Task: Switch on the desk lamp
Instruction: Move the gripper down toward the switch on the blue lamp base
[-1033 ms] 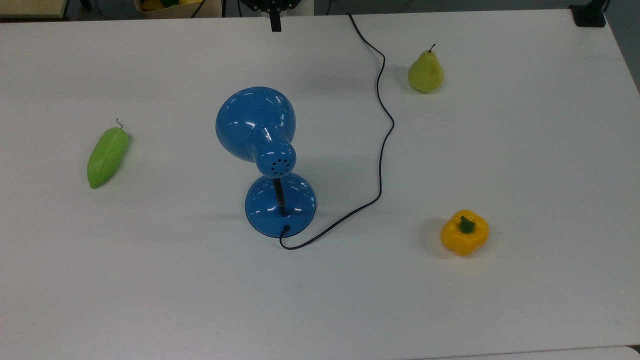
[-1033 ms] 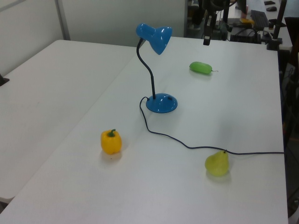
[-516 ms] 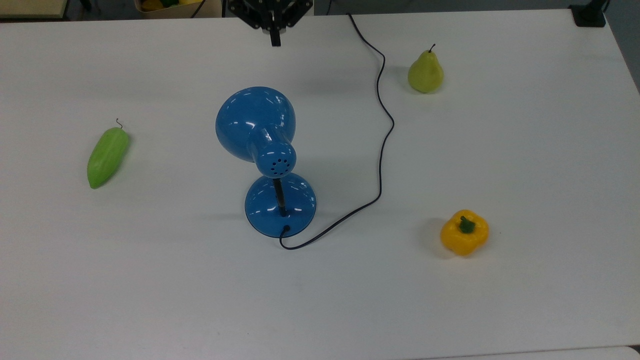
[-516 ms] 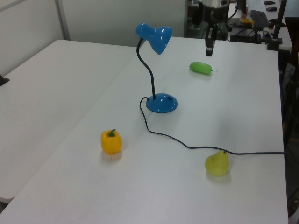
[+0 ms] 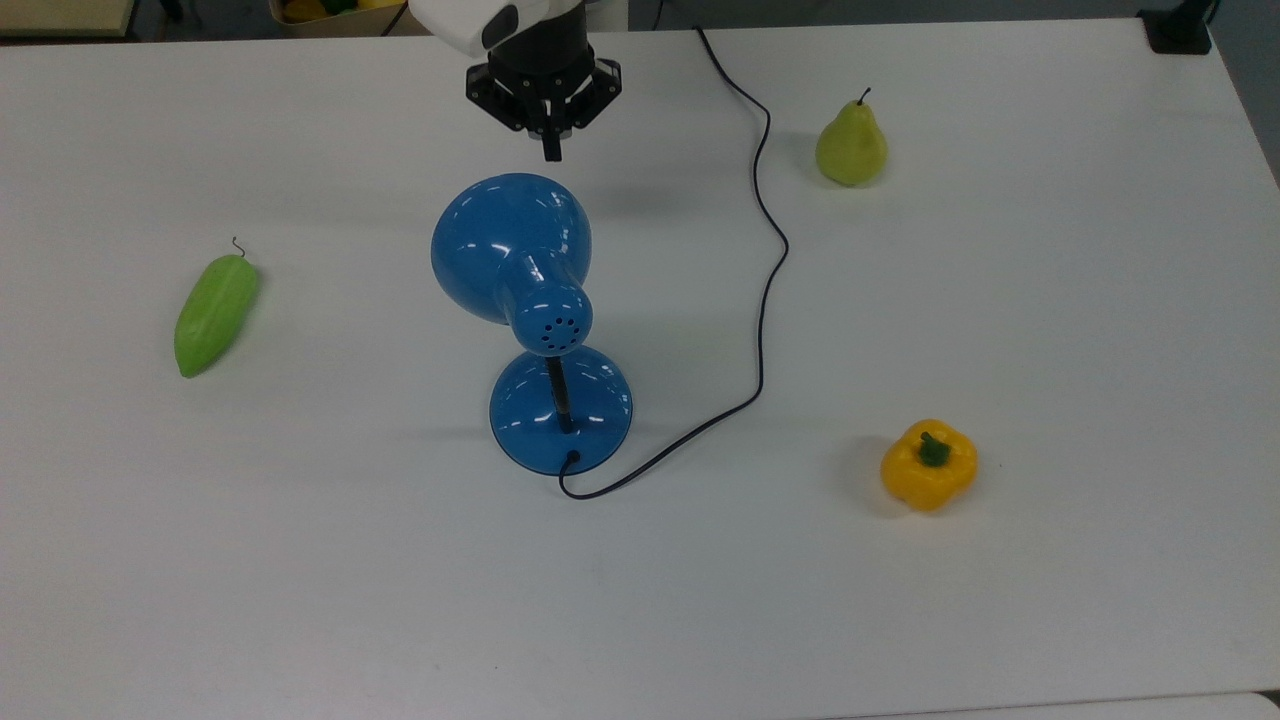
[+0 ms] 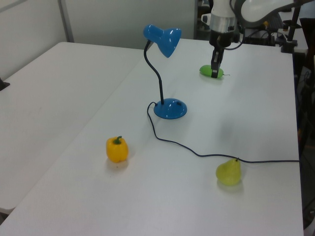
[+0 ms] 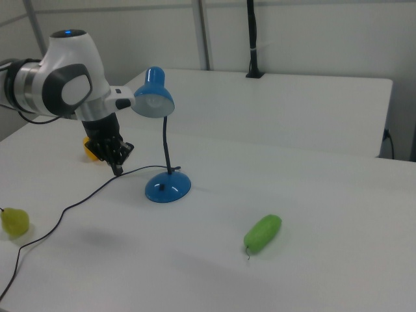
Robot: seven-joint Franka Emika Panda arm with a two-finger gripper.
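A pear (image 5: 851,146), a yellow pepper (image 5: 928,465) and a green gourd (image 5: 215,313) lie spread around the lamp (image 5: 530,300), which stands mid-tabletop (image 5: 1050,300). Its cord (image 5: 765,290) runs to the far edge. The gripper (image 5: 551,152) hangs near the shade, fingers together, holding nothing.

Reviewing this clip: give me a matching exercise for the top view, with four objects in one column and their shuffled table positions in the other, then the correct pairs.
Objects
1. glossy blue desk lamp with a dome shade
2. smooth green elongated gourd-shaped vegetable
3. yellow-green pear with a dark stem
4. yellow bell pepper with a green stem

Places in the top view
A. upper right, beyond the thin black cord
B. far left, lying alone
C. lower right
D. centre, just below the black two-finger gripper

Pairs: 1-D, 2-B, 3-A, 4-C
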